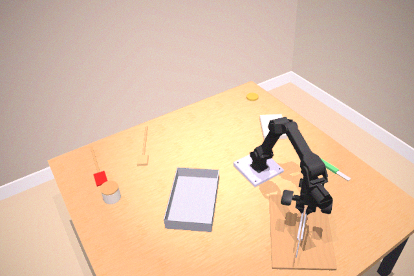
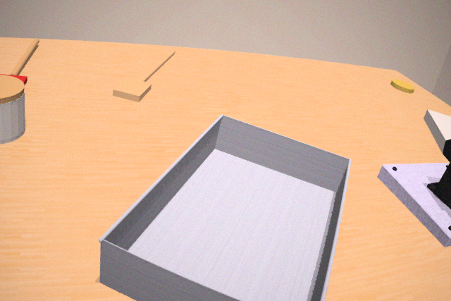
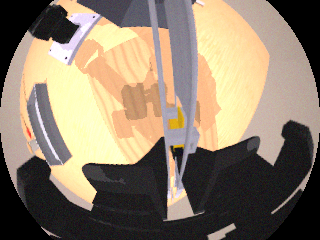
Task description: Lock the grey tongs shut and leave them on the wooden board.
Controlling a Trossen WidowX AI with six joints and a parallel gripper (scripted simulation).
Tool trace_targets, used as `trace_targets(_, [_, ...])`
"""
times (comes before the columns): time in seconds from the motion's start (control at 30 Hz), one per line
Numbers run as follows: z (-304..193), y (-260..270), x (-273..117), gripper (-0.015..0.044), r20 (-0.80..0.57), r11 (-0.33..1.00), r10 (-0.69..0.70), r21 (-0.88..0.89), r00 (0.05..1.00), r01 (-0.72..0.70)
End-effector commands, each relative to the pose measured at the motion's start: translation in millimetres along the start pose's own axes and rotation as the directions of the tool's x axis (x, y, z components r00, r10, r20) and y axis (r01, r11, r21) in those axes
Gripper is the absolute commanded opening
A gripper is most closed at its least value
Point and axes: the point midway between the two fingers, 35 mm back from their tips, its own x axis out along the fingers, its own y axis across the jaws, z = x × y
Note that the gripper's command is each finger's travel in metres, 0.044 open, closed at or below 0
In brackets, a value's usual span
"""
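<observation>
- one gripper (image 1: pixel 306 209) (image 3: pixel 181 200), black, fingers closed on the grey tongs, its arm reaching over the wooden board
- one pair of grey tongs (image 1: pixel 301 225) (image 3: pixel 186 60), gripped between those fingers above the board, arms close together along their length; whether the lock is engaged cannot be told
- one wooden board (image 1: pixel 277 249) (image 3: pixel 145 147), flat on the table, shadows of gripper and tongs across it
- one roasting tin (image 1: pixel 188 225) (image 2: pixel 163 272) (image 3: pixel 52 130), grey, rectangular, upright on the table, nothing inside, well apart from the board
- one base plate (image 1: pixel 255 180) (image 2: pixel 404 185) (image 3: pixel 61 54), pale, under the arm's foot, between tin and board
- one knife-like tool, green handle (image 1: pixel 330 166), pale blade, lying near the arm
- one white block (image 1: pixel 267 122) (image 2: pixel 437 123), behind the base plate
- one yellow disc (image 1: pixel 252 96) (image 2: pixel 402 86), near the table's far corner
- one canister (image 1: pixel 111 196) (image 2: pixel 13 119), grey, brown top, beside a red-headed tool (image 1: pixel 100 178) (image 2: pixel 25 58)
- one wooden tool (image 1: pixel 142 159) (image 2: pixel 132 91), square head, thin handle, lying between tin and far edge
</observation>
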Motion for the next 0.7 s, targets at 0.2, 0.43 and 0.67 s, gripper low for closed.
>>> trace_targets(0.2, [1,0,16,-0.015,0.003,1.0,-0.001,0.005,1.0,0.001])
trace_targets(0.43, [1,0,28,-0.015,0.003,1.0,-0.001,0.005,1.0,0.001])
trace_targets(0.67, [2,1,39,-0.015,0.003,1.0,0.0,0.005,1.0,0.0])
